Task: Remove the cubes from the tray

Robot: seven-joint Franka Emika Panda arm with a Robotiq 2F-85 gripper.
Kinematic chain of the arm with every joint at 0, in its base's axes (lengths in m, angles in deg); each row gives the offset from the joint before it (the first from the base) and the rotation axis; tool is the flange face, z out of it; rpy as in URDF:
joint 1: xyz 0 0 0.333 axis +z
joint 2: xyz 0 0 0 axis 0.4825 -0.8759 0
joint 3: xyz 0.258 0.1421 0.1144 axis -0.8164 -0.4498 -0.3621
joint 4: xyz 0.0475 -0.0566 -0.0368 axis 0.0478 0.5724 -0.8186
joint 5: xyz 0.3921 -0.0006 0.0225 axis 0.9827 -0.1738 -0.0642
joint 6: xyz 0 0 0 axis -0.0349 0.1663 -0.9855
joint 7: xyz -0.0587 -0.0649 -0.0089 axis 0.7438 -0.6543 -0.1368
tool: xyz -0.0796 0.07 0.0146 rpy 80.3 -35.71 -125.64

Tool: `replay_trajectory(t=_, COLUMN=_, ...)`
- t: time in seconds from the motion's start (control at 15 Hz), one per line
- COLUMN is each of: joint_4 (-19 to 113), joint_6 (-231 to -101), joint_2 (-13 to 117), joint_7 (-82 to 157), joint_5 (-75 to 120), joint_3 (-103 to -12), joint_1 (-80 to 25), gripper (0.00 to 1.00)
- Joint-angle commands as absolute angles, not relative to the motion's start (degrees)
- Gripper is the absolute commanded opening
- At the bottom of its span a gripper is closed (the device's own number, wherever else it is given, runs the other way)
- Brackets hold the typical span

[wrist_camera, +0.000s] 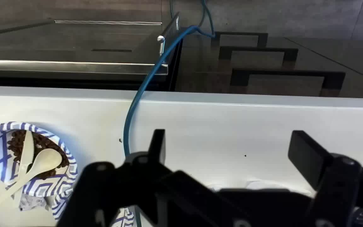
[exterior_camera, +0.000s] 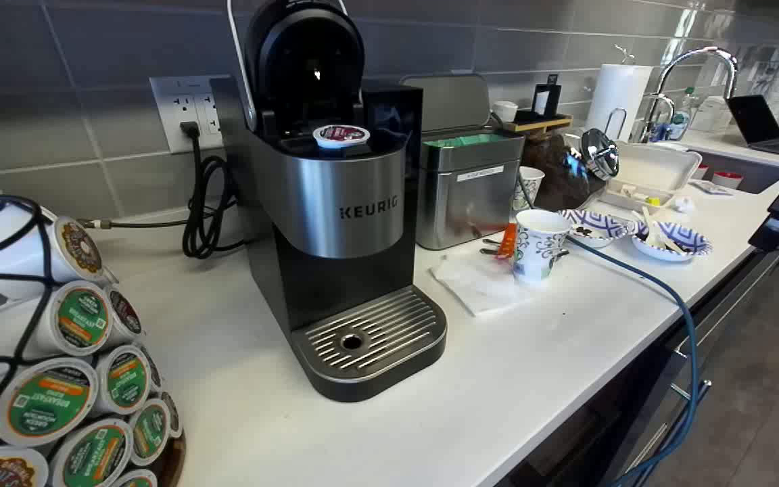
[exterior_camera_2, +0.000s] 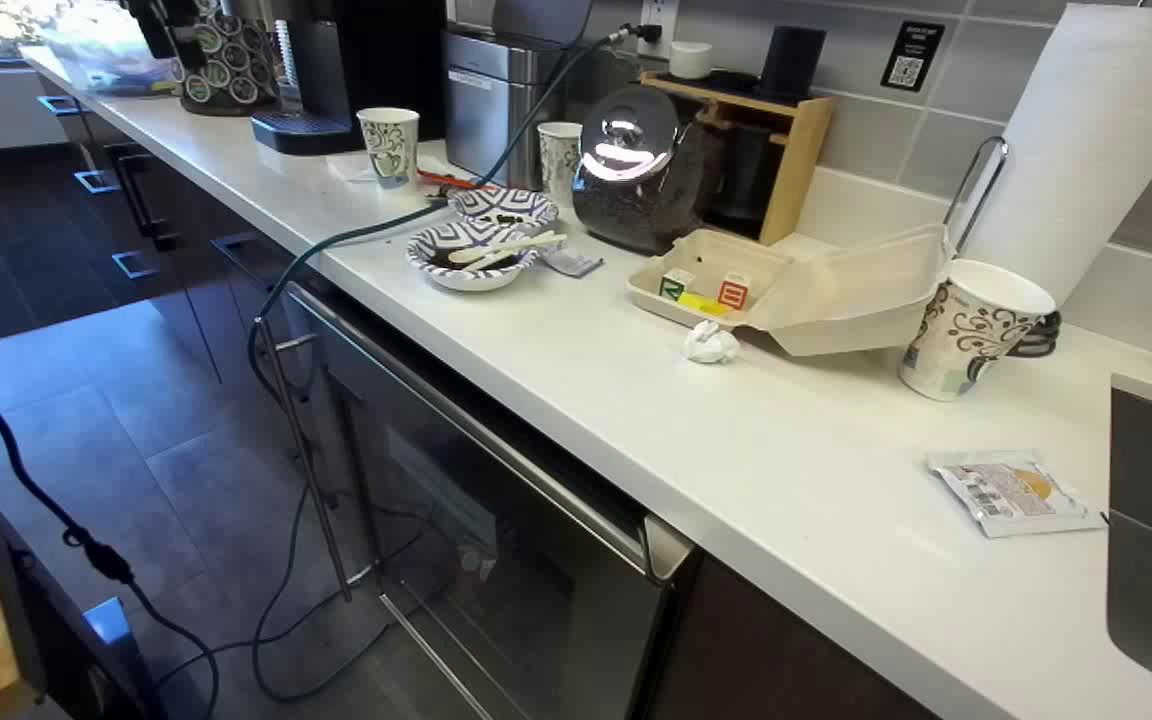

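Observation:
The tray is an open beige clamshell box (exterior_camera_2: 851, 290) on the white counter; it also shows in an exterior view (exterior_camera: 667, 164). In its base lie a white cube with a green letter (exterior_camera_2: 676, 284), a white cube with a red letter (exterior_camera_2: 733, 291) and a yellow piece (exterior_camera_2: 703, 304), also visible in an exterior view (exterior_camera: 653, 201). My gripper (wrist_camera: 227, 138) is open and empty above the counter in the wrist view, to one side of the bowls. The tray and cubes are out of the wrist view. A dark shape at an exterior view's top edge may be the gripper; I cannot tell.
Patterned bowls (exterior_camera_2: 471, 255) with utensils, a paper cup (exterior_camera_2: 389, 148) and a blue cable (wrist_camera: 150, 75) lie near the gripper. A dark jar (exterior_camera_2: 636, 170), paper towel roll (exterior_camera_2: 1086, 150), another cup (exterior_camera_2: 971, 330) and crumpled paper (exterior_camera_2: 710, 343) surround the tray. A coffee machine (exterior_camera: 342, 203) stands further along.

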State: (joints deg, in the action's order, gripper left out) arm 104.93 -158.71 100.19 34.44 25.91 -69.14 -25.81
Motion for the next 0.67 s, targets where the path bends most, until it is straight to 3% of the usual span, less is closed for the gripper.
replay_trajectory(t=0.0, joint_4=104.8, joint_6=-158.6, joint_2=100.2, joint_7=34.2, joint_5=25.7, joint_3=-68.8, joint_1=-25.4, gripper=1.0)
replay_trajectory(t=0.4, joint_4=105.3, joint_6=-160.0, joint_2=100.3, joint_7=33.3, joint_5=24.5, joint_3=-68.7, joint_1=-26.7, gripper=1.0)
replay_trajectory(t=0.6, joint_4=111.4, joint_6=-166.7, joint_2=105.1, joint_7=38.9, joint_5=30.5, joint_3=-60.2, joint_1=-27.3, gripper=1.0)
